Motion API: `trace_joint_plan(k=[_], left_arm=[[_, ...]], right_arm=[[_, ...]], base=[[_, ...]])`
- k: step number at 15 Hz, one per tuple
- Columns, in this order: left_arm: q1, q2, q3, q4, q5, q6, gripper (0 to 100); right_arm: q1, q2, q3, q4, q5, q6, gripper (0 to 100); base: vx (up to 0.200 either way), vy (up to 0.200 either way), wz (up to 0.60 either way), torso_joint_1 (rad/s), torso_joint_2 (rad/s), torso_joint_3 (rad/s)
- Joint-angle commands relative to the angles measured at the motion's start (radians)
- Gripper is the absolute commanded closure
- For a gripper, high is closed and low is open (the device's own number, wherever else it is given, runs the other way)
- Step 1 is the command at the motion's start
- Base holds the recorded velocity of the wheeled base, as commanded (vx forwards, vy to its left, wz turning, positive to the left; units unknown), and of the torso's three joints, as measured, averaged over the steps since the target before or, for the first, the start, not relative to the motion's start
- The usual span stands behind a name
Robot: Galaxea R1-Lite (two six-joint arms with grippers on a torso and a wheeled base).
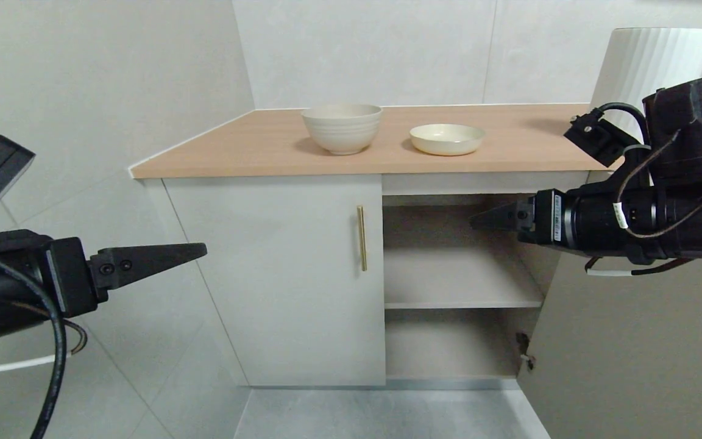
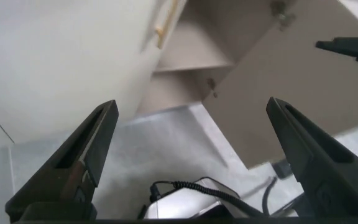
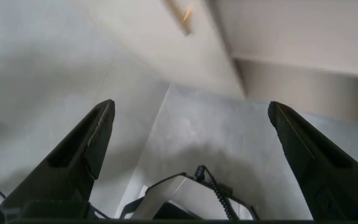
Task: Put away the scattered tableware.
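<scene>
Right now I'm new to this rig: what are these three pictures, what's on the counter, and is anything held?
It's a robot with two arms. The wide picture comes from a camera on its head, looking forward and down. The left gripper pokes in from the left and the right gripper from the right. The other two pictures come from a camera on each wrist, looking out between that arm's own fingers. In both, the two dark fingers stand wide apart, so both grippers are open and hold nothing. On the counter stand a bowl and a shallow dish, apart from each other. A white ribbed vessel stands at the right end. Below is a cabinet: its left door is shut and its right door is swung open, showing a shelf.
</scene>
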Motion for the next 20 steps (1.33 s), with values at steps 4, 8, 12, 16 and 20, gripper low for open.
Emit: trace_joint_plan(k=[4,8,12,16,20], left_arm=[[0.001,0.006,0.0,-0.003,0.002,-0.001,0],[0.001,0.001,0.0,-0.003,0.002,0.001,0],[0.001,-0.003,0.0,-0.003,0.002,0.001,0],[0.001,-0.003,0.0,-0.003,0.002,-0.001,0],[0.001,0.001,0.0,-0.003,0.0,0.001,0]], right_arm=[[0.002,-0.006,0.006,0.002,0.001,0.0,0],[0.005,-0.027,0.007,0.0,0.007,0.0,0],[0.032,-0.107,0.068,-0.012,0.023,-0.007,0],[0.048,-0.144,0.108,-0.072,0.03,-0.02,0],[0.062,-0.147,0.125,-0.077,0.029,-0.038,0]], base=[[0.2,0.0,0.0,-0.001,0.0,0.002],[0.15,0.0,0.0,0.003,0.0,0.003],[0.0,0.0,0.0,0.0,0.0,0.0],[0.0,0.0,0.0,0.0,0.0,0.0],[0.0,0.0,0.0,0.005,-0.02,-0.004]])
